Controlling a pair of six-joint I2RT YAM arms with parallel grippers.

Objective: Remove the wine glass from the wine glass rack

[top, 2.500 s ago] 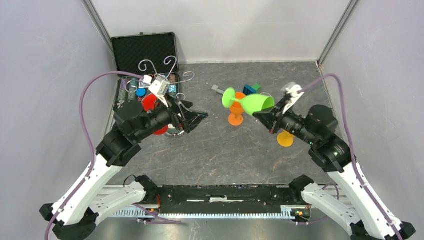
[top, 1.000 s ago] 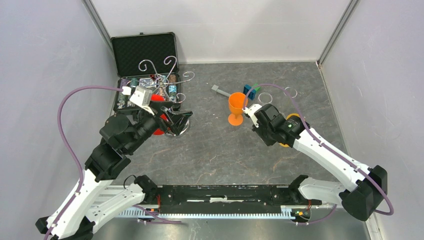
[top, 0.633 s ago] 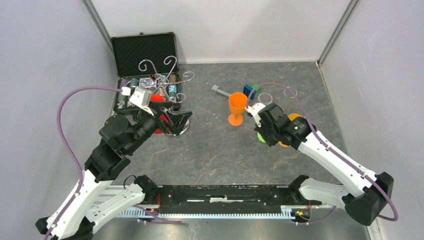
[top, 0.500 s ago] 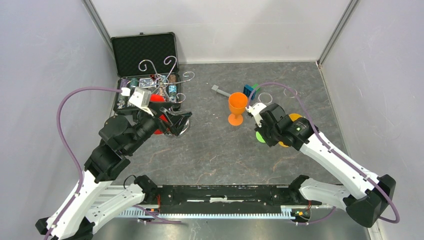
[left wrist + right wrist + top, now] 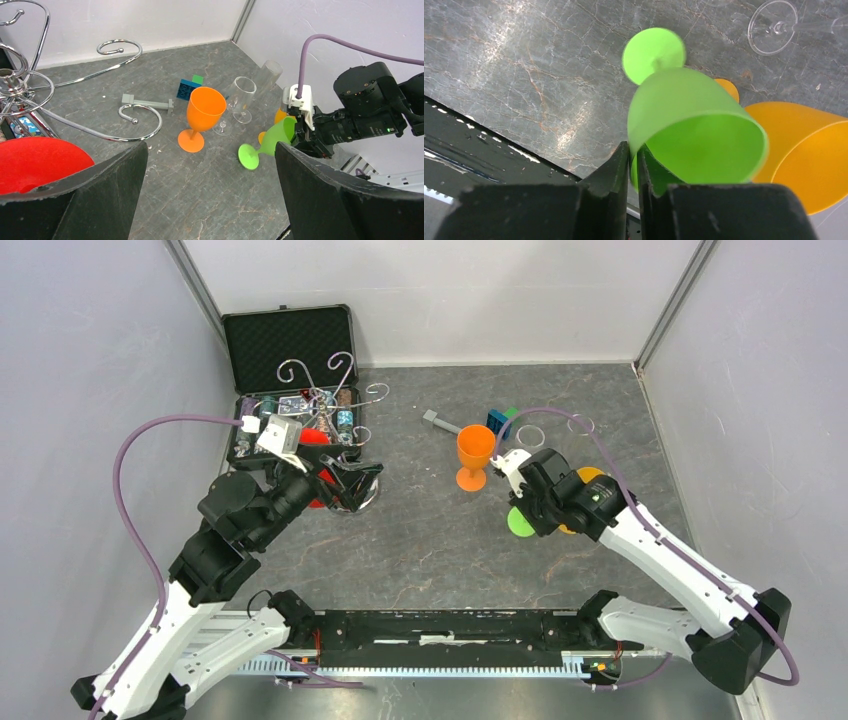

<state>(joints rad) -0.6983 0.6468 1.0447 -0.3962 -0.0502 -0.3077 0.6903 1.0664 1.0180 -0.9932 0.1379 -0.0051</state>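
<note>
Right jaws: nearly closed, pinching the rim wall of the green glass (image 5: pixel 694 135).
Green glass: off the rack and low over the table (image 5: pixel 420 550), tilted with its foot down. Whether the foot touches cannot be told.
Change: moments ago this glass was held high and on its side in mid-air. Now it has been brought down beside a standing orange glass (image 5: pixel 804 150).
Meaning: the lift-off looks done for this glass. What remains is probably setting it upright and letting go. Released at this tilt, it may tip over.
Left jaws: spread as wide as they go and empty, with the red glass (image 5: pixel 35 162) just beside the left finger.
Other orange glass (image 5: pixel 204 107): stands apart from the green one, with clear glasses (image 5: pixel 242 92) behind it.
Rack (image 5: pixel 12 82): the hooks in view carry no glass. The red glass sits low by its base, and whether it hangs or stands cannot be told.
Black case (image 5: pixel 285 340): open behind the rack, against the back wall.
</note>
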